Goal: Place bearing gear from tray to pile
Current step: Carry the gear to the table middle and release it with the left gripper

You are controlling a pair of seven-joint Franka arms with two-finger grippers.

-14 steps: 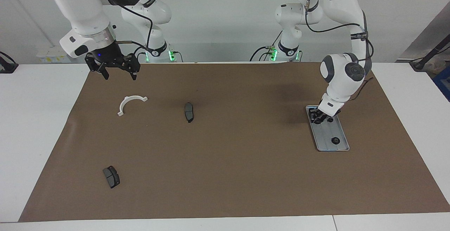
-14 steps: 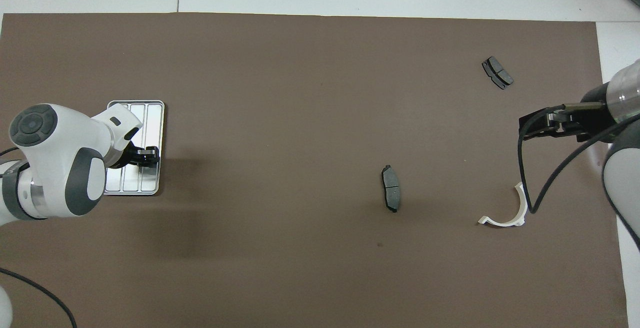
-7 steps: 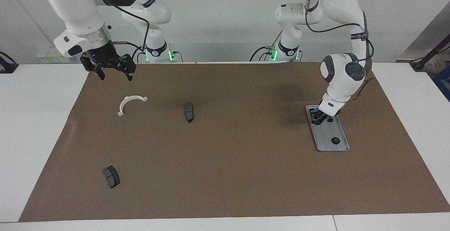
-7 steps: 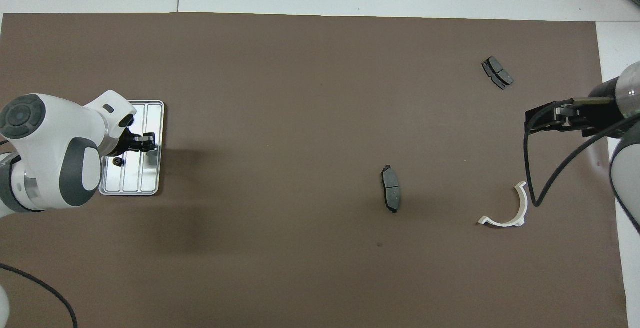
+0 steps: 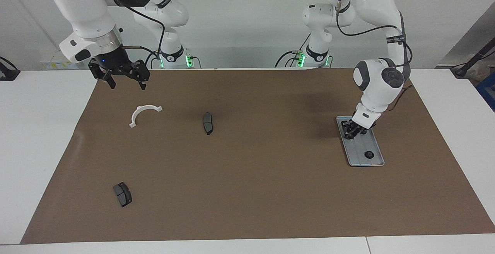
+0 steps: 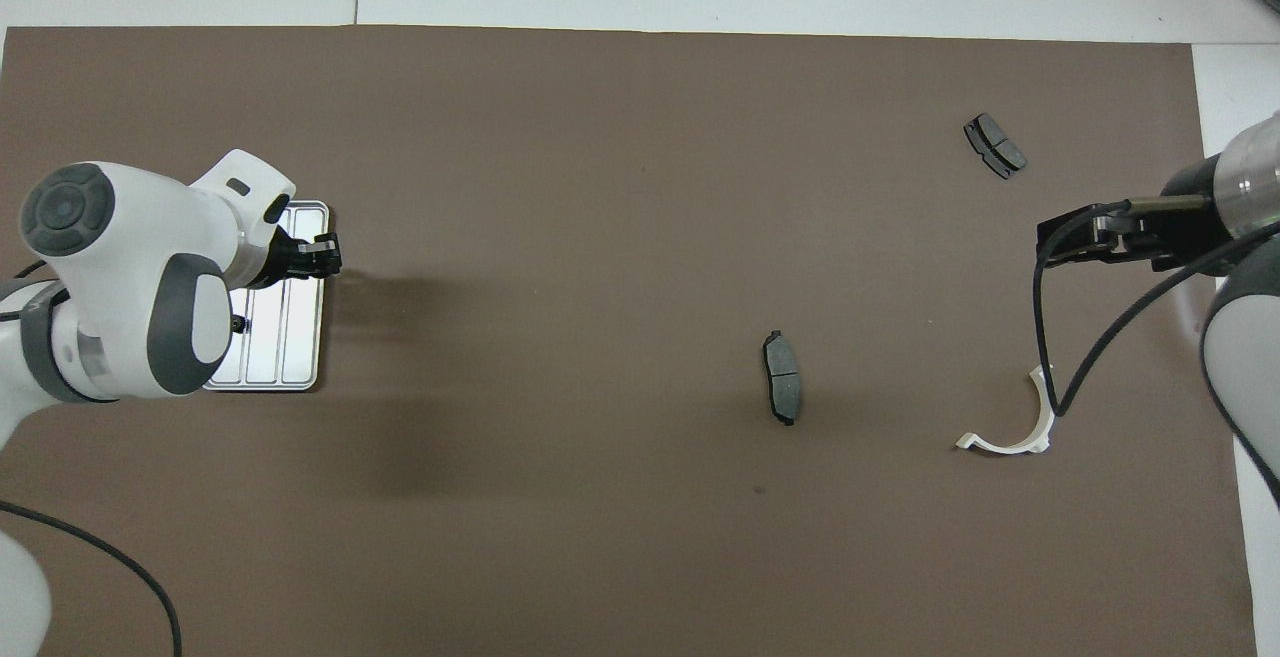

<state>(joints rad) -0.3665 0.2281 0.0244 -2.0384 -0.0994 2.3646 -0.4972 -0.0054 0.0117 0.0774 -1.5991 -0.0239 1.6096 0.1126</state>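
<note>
Two gears still show on the tray: the far gear at the end away from the robots, and the near gear peeking out beside my left arm in the overhead view. Neither has budged over the last second. What has changed is the left gripper. It was down by the near gear, and it has now slid along the tray toward the far end and out over the rim. In the facing view it hangs low over the tray's near end. I can't tell whether its pincer is clamped on a gear or has come away with nothing.

The right gripper has hardly moved, its pincer wide apart and empty over the mat edge near the bracket, waiting.

No pile shows anywhere on the mat yet, so I reckon the carry has barely begun.
</note>
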